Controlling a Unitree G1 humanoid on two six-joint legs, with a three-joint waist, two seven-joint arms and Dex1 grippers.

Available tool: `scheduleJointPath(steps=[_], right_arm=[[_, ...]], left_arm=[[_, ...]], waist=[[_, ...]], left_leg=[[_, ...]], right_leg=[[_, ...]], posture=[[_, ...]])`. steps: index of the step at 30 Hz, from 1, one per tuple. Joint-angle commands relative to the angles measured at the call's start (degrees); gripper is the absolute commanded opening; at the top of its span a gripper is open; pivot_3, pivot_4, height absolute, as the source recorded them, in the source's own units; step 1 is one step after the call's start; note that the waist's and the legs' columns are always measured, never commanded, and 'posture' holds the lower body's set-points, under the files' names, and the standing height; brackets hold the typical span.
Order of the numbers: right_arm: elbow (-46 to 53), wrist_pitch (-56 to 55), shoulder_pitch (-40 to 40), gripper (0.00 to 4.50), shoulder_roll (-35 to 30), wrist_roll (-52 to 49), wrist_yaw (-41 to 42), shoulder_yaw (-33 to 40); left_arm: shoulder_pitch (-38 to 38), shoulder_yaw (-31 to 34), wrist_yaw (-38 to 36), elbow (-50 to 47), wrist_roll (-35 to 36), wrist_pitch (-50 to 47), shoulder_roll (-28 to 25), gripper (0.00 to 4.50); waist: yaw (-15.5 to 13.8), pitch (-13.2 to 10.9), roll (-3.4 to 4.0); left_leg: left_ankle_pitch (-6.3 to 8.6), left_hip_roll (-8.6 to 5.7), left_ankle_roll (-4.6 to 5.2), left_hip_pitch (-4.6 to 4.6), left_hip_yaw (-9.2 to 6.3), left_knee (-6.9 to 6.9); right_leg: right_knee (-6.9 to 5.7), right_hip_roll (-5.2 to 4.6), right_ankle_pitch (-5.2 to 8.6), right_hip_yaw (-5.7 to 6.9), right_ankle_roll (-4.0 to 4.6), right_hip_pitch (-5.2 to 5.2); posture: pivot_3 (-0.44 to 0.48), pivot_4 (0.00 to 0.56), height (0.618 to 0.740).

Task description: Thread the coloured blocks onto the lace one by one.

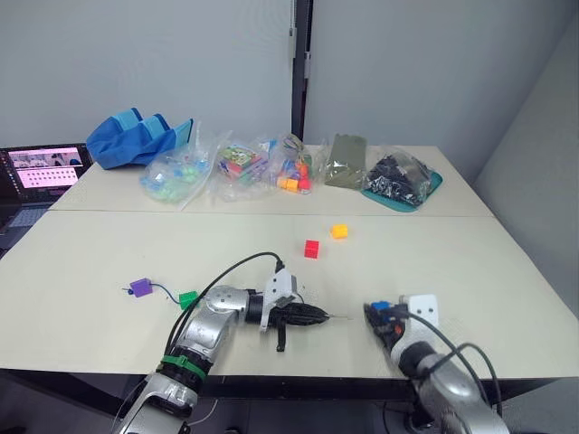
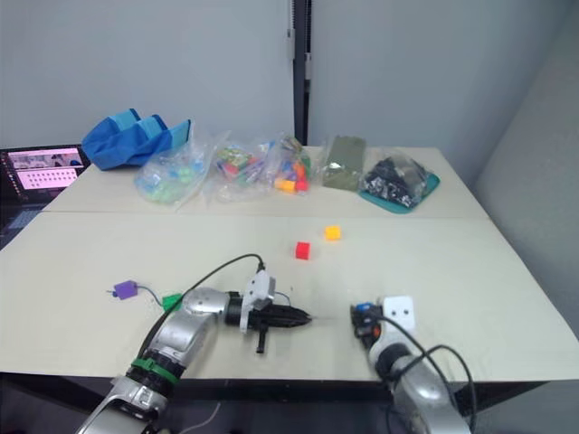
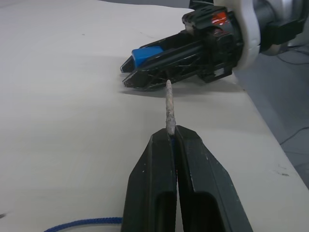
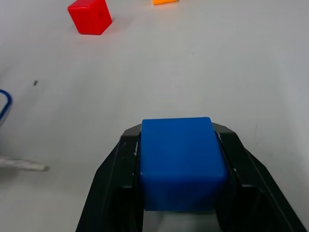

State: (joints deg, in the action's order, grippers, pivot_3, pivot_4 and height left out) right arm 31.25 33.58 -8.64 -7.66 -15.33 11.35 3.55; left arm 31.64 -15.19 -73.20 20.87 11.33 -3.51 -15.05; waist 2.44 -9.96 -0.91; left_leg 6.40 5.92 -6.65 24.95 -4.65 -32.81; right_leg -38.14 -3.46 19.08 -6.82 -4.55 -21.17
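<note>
The left gripper (image 3: 170, 140) is clamped on the lace (image 3: 82, 223), its two fingers pressed together around the cord just behind the stiff pale tip (image 3: 169, 104), which sticks out ahead of them and points at the right gripper (image 3: 133, 72). The right gripper grasps the blue block (image 4: 181, 162) between its fingers, low over the table (image 1: 470, 262) near the front edge, close to the tip but apart from it. Behind the left gripper the lace trails back across the table to the robot's left, where the green block (image 1: 187, 298) and the purple block (image 1: 139, 287) sit along the cord; whether the cord runs through them cannot be told. The red block (image 1: 311, 249) and the orange-yellow block (image 1: 339, 231) lie loose further out, near each other, toward the middle of the table. Along the far edge stand clear bags of mixed toys (image 1: 244, 167), a blue bag (image 1: 136, 137), a green tray (image 1: 430, 185) and a laptop (image 1: 41, 172) at the far left.
</note>
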Motion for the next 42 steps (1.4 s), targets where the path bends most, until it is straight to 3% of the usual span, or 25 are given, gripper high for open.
scheduleJointPath(steps=[1,3,5,11,12,16,22,27,32,35,42], right_arm=[[4.4,1.2,-1.3,1.22,1.3,-1.1,-1.9,-0.7],[4.8,1.4,-1.8,1.22,2.3,-1.2,-3.1,-0.6],[5.2,1.1,-2.1,2.26,3.7,-2.4,-3.7,0.0],[5.9,1.3,0.2,4.3,2.0,-3.4,-4.0,3.0],[5.9,1.5,0.9,4.48,1.4,-4.0,-3.8,4.0],[5.7,5.7,6.2,4.48,-4.4,-11.2,1.1,9.3],[0.2,13.6,16.2,4.48,-22.2,-19.7,14.2,13.3],[-2.6,15.3,19.8,4.48,-40.8,-20.2,31.6,6.5],[-5.3,6.0,23.3,4.48,-56.2,-10.7,46.8,-5.7],[-8.0,-1.3,25.7,4.48,-58.5,-4.9,51.6,-10.9],[-16.2,-11.1,33.5,4.48,-54.0,5.9,56.6,-20.5]], left_arm=[[1.9,-0.6,-1.4,0.2,0.3,1.3,0.3,0.0],[2.3,-0.9,-2.1,0.8,0.3,1.4,0.2,0.0],[2.8,-1.0,-2.6,1.5,0.2,1.6,0.1,0.0],[3.6,-0.4,-2.1,3.2,0.0,2.4,0.2,0.0],[3.5,-0.4,-1.9,3.4,0.0,2.6,0.3,0.0],[2.3,-0.6,-0.8,2.3,0.1,2.7,0.9,0.0],[-1.7,-1.3,1.3,-2.1,-0.3,2.8,0.9,0.0],[-4.2,-1.4,3.9,-5.6,-0.4,1.4,0.6,0.0],[-4.7,-1.4,5.7,-6.8,-0.7,0.5,0.0,0.0],[-4.6,-1.6,6.2,-7.2,-0.9,0.0,-0.3,0.0],[-4.1,-1.8,6.2,-7.0,-0.5,-1.3,-0.7,0.0]], waist=[[0.0,0.0,0.0],[0.0,0.0,-0.01],[0.0,0.0,-0.01],[-0.1,0.0,-0.01],[-0.1,0.0,0.0],[-0.1,0.0,-0.01],[0.0,0.0,0.01],[-0.2,0.0,0.01],[-0.2,0.0,0.02],[0.0,0.0,0.02],[-0.1,0.0,0.02]], left_leg=[[0.0,0.0,0.0,0.0,0.0,0.0],[0.0,0.0,0.0,0.0,0.0,0.0],[0.0,0.0,0.0,0.0,0.0,0.0],[0.0,0.0,0.0,0.03,0.0,0.01],[0.0,0.0,0.0,0.03,0.0,0.01],[0.0,0.0,0.0,0.04,0.0,0.0],[0.01,0.0,0.01,0.03,0.0,0.01],[0.02,-0.01,0.04,0.04,0.0,-0.01],[0.03,-0.01,0.06,0.03,0.02,-0.06],[0.03,-0.01,0.05,0.03,0.03,-0.07],[0.02,-0.01,0.04,0.03,0.03,-0.07]], right_leg=[[0.0,0.0,0.0,0.01,0.0,0.0],[0.0,0.0,0.0,0.01,0.0,0.0],[0.01,0.0,0.0,0.0,0.0,0.0],[0.03,0.0,0.0,0.0,0.0,-0.01],[0.03,0.0,0.0,0.01,0.0,-0.01],[0.03,0.0,-0.01,0.0,0.0,-0.01],[0.03,0.0,-0.01,-0.01,0.0,0.0],[0.09,-0.01,0.0,-0.01,-0.01,0.02],[0.1,-0.01,0.01,-0.02,-0.04,0.02],[0.11,-0.01,0.07,-0.02,-0.15,0.0],[0.1,-0.01,0.08,-0.01,-0.17,0.0]], posture=[[0.0,0.15,0.74],[0.0,0.15,0.74],[0.0,0.15,0.74],[0.0,0.15,0.74],[0.0,0.15,0.74],[0.0,0.15,0.74],[0.0,0.15,0.74],[0.0,0.15,0.74],[0.0,0.15,0.74],[0.0,0.15,0.74],[0.0,0.15,0.74]])
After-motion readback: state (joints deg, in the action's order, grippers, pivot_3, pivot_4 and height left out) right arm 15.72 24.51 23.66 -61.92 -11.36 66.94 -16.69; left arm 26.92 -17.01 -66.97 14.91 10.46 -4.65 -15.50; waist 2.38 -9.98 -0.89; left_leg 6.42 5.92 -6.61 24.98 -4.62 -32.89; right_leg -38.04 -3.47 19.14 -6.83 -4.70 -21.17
